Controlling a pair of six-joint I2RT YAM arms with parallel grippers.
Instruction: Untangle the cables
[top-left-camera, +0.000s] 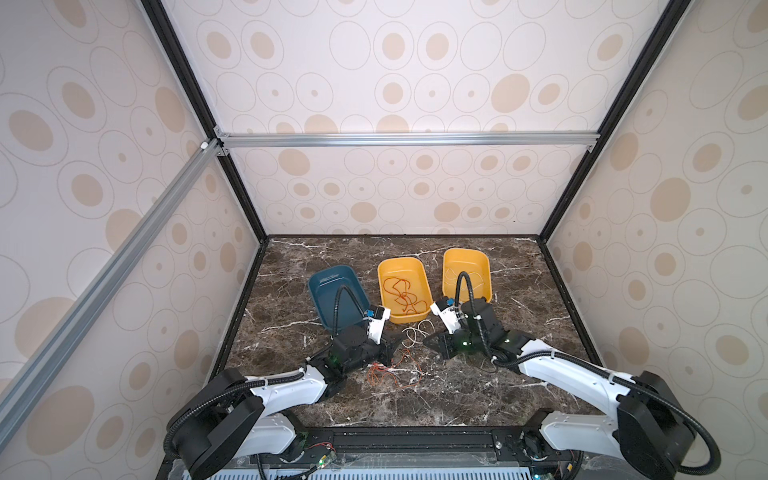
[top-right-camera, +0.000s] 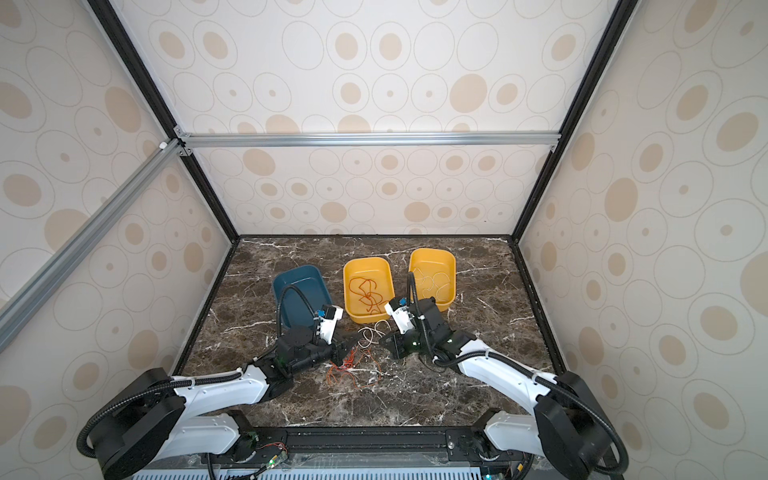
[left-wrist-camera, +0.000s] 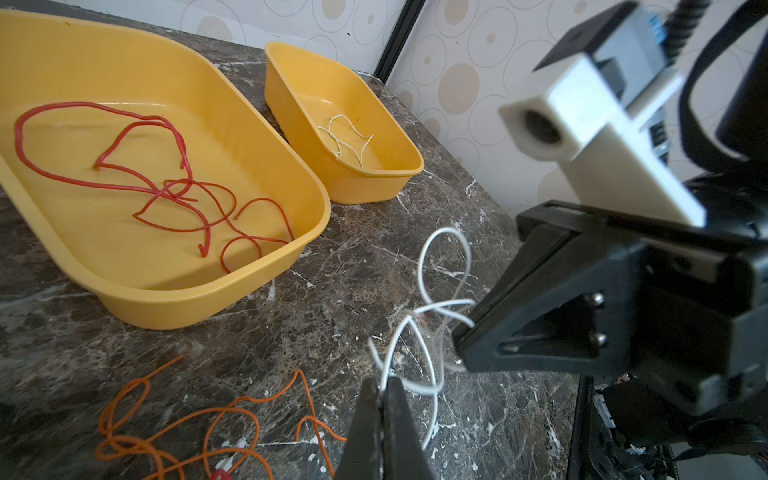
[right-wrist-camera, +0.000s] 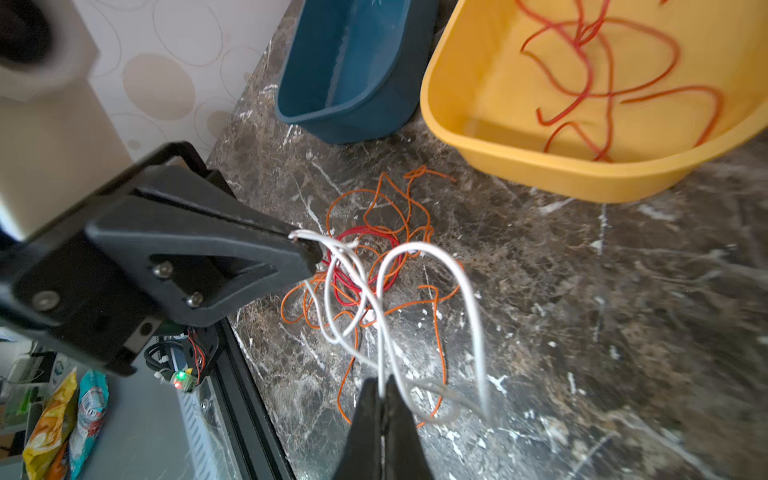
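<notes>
Loops of white cable (right-wrist-camera: 417, 246) hang over the desk (left-wrist-camera: 291, 332) just in front of the middle yellow tray (left-wrist-camera: 324, 195), strung between the two claws. Left claw (left-wrist-camera: 380, 384) is clamped on one stretch, right claw (right-wrist-camera: 384, 384) on another. Orange cable (left-wrist-camera: 124, 442) lies tangled on the desk beneath, nearer the left claw. Red cable (left-wrist-camera: 83, 183) rests, loosely curled, inside that tray.

The light is soft and even, and shadows are faint. Both top views stay straight at the edges. In the right wrist view the white cable (right-wrist-camera: 417, 247) is blurred.
</notes>
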